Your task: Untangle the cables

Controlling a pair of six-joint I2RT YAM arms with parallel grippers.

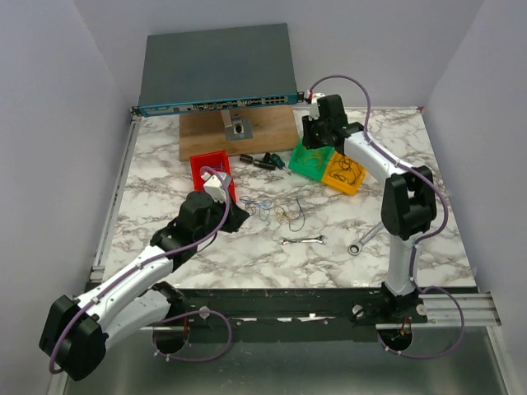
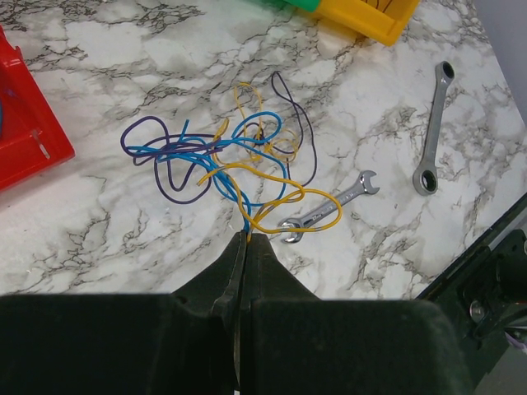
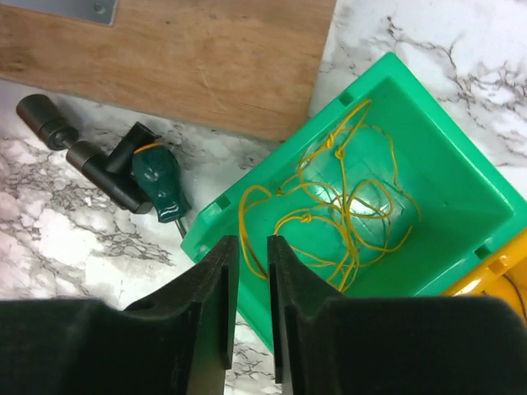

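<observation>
The left gripper [image 2: 246, 242] is clamped shut on blue and yellow strands of the tangled thin blue, yellow and purple cables [image 2: 239, 160], which lie on the white marble table [image 2: 99, 230], one yellow loop overlapping a small silver wrench [image 2: 333, 207]. The right gripper [image 3: 253, 255] hovers, jaws narrowly apart and empty, over a green plastic bin [image 3: 461, 197] holding loose yellow wire [image 3: 306, 217]

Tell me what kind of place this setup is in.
Probably a robotics lab bench: a marble-patterned table inside white panels, with a network switch, a green bin and a wrench.
</observation>
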